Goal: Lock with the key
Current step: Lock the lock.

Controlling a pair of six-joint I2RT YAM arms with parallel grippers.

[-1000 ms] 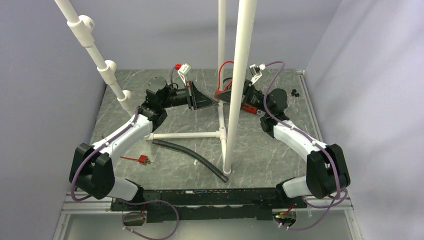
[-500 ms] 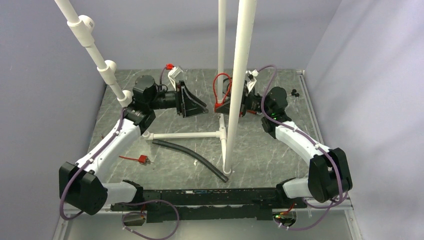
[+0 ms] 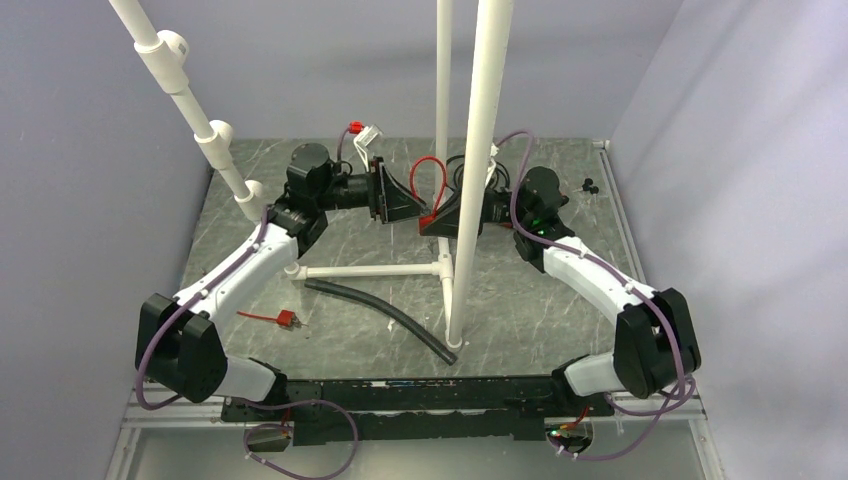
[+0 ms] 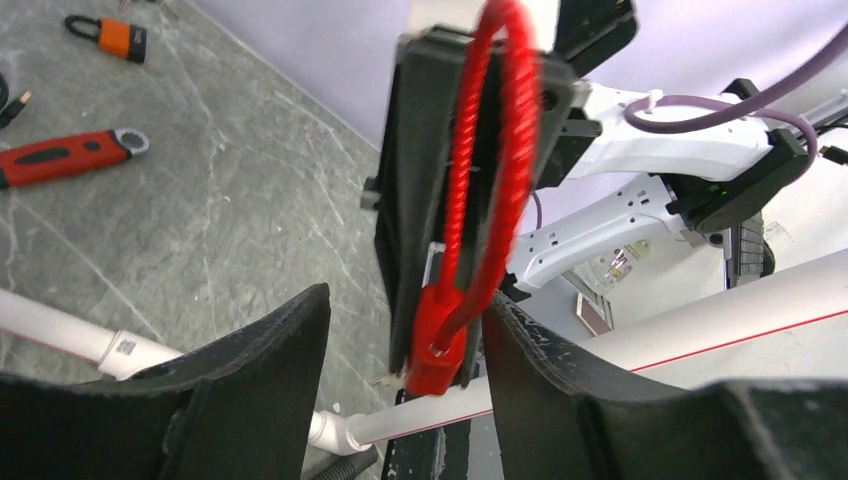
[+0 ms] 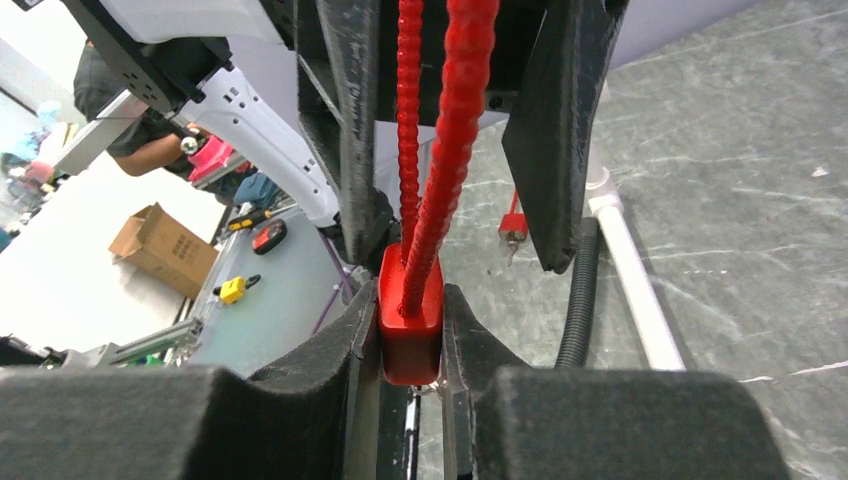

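Observation:
My right gripper (image 5: 410,300) is shut on a red lock body (image 5: 410,335), held above the table beside the tall white pole (image 3: 480,170). The lock's red cable loop (image 3: 432,180) rises from the body. A small metal glint shows under the lock; I cannot tell what it is. My left gripper (image 4: 405,310) is open, and its fingertips stand on either side of the lock (image 4: 437,340) without touching it. What looks like the key (image 3: 284,319), small and red-headed, lies on the table at the front left.
A white pipe frame (image 3: 380,270) lies on the table, and a black corrugated hose (image 3: 385,315) lies in front of it. A slanted white pipe (image 3: 195,110) stands at the left. An orange padlock (image 4: 120,38) and a red-handled tool (image 4: 60,165) lie on the table.
My left gripper opened, drew back to the left, then came in around the lock. My right gripper carried the lock a little toward the front.

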